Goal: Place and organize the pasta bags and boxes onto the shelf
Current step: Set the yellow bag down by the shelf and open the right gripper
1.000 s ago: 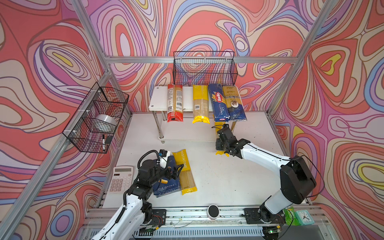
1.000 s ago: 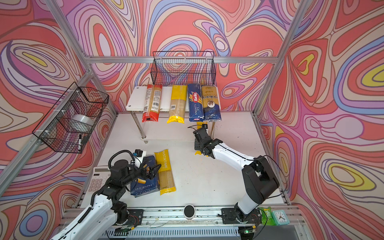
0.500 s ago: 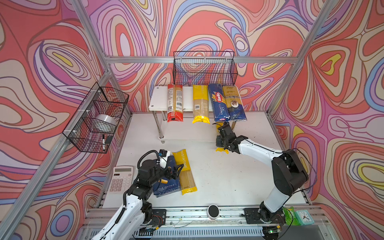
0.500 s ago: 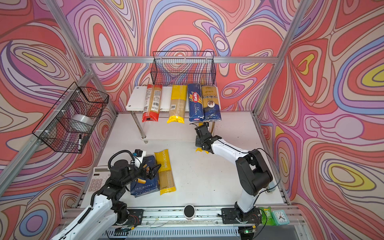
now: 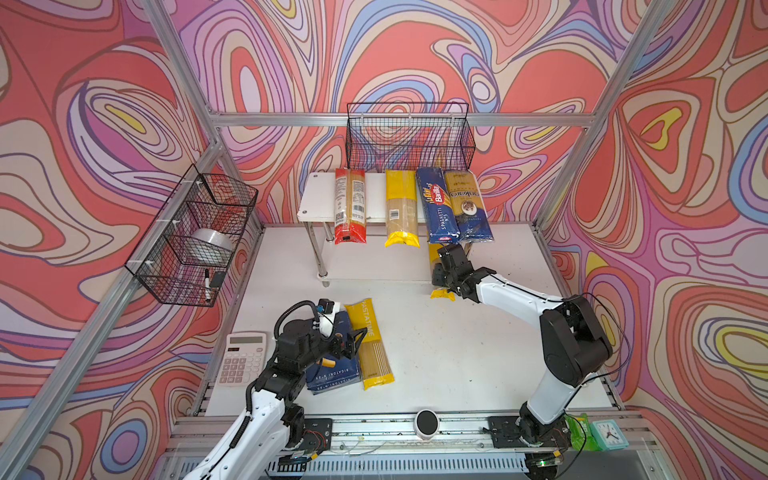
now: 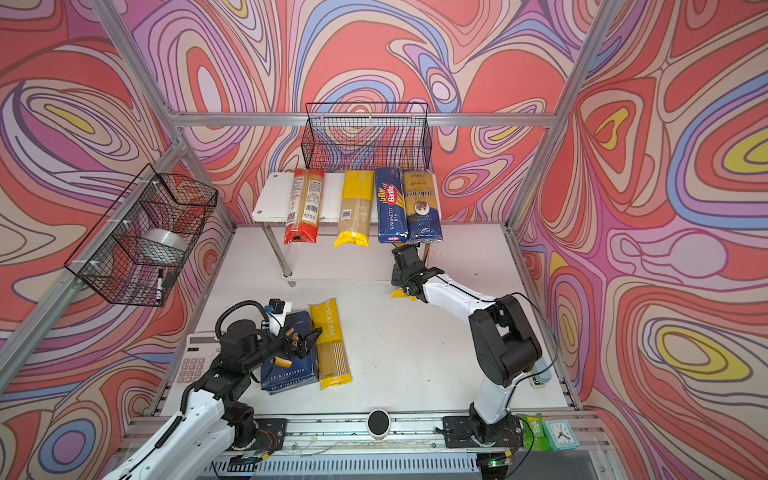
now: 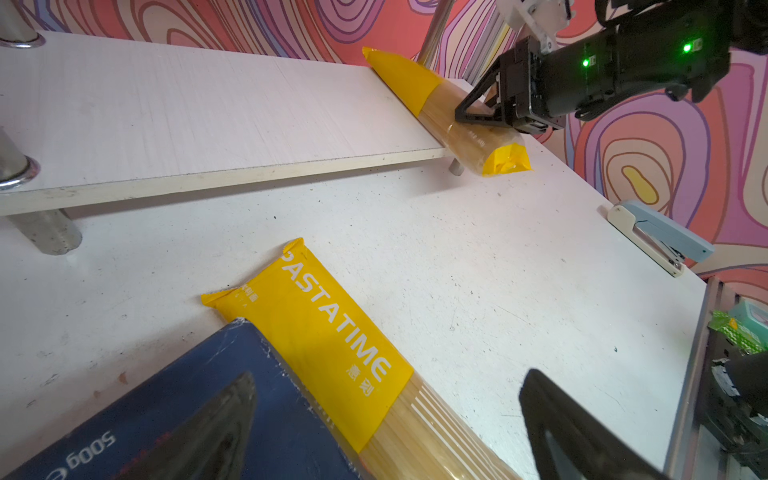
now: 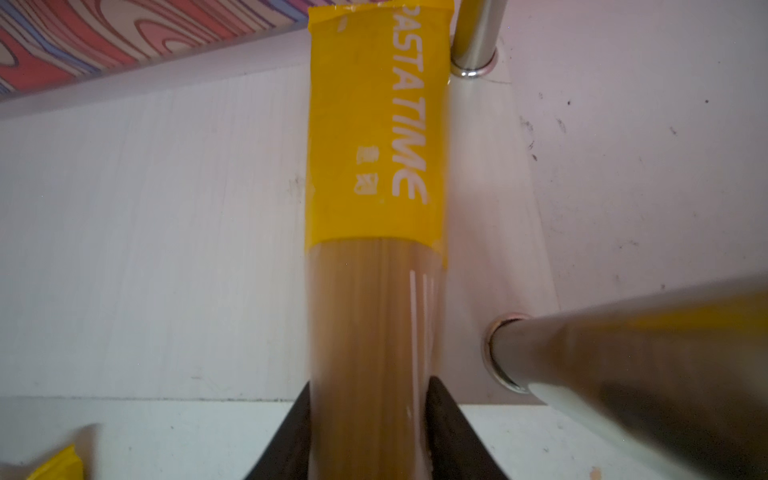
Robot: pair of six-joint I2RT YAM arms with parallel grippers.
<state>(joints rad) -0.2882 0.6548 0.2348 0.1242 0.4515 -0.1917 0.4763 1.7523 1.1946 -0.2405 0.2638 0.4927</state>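
- The walls (image 5: 415, 50) around both arms carry a flat print of red, pink, lilac and yellow swirls, framed by aluminium bars.
- The table (image 5: 457, 353) beneath both grippers is matte white with small dark specks.
- The shelf (image 5: 316, 199) has smooth white boards on round chrome legs. The right gripper (image 8: 368, 399) sits at the front edge of its lower board.
- The rigatoni box (image 5: 336, 376), a flat dark blue carton, lies on the table under the left gripper (image 7: 386, 378). The fingers are spread wide and grip nothing, and the arm covers part of the box.
- Above the right gripper, four long packs lie side by side on the top board with their ends overhanging: a red bag (image 5: 350, 205), a yellow bag (image 5: 401, 208), the glossy blue spaghetti box (image 5: 436, 208) and a gold-and-navy bag (image 5: 467, 208).
- A lower-board bag (image 8: 374, 145), yellow with a clear window, lies between the right gripper's fingers beside a chrome leg (image 8: 473, 37). The fingers sit close against its sides, but I cannot tell whether they press it. Its near end is cut off in the right wrist view.
- A table bag (image 7: 332, 328), also yellow, touches the rigatoni box below the left gripper.
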